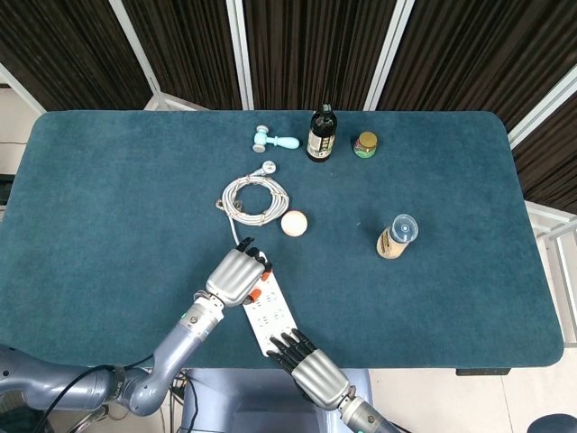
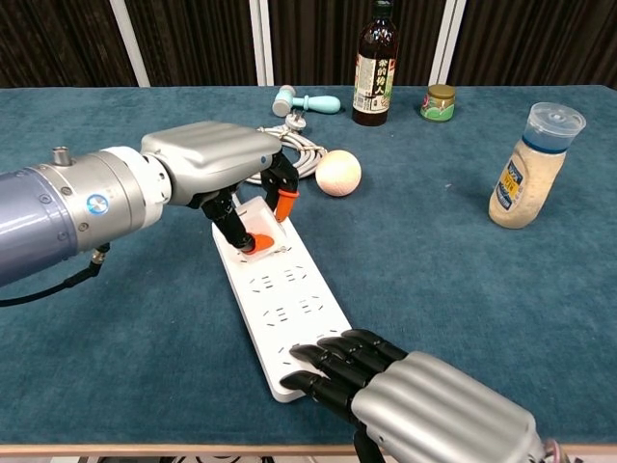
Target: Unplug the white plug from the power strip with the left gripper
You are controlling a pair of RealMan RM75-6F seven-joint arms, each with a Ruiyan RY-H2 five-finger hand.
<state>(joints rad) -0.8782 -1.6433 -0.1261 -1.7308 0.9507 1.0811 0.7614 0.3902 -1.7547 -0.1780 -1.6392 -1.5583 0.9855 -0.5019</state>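
The white power strip [image 2: 289, 309] lies slanted near the table's front edge, also visible from the head view as a power strip [image 1: 272, 316]. My left hand [image 2: 212, 159] covers its far end, orange-tipped fingers [image 2: 284, 204] curled around the white plug [image 2: 258, 216], which shows between them. In the head view the left hand [image 1: 236, 275] hides the plug entirely. Whether the plug still sits in its socket cannot be told. My right hand [image 2: 424, 405] presses its dark fingertips flat on the strip's near end, with the right hand [image 1: 311, 370] at the table's edge.
A coiled white cable [image 1: 257, 196] lies just beyond the strip, with a pale ball [image 1: 293, 223] beside it. Farther back stand a dark bottle [image 1: 321, 133], a small jar [image 1: 365, 144] and a light-blue tool [image 1: 273, 139]. A capped shaker [image 2: 535, 164] stands at the right.
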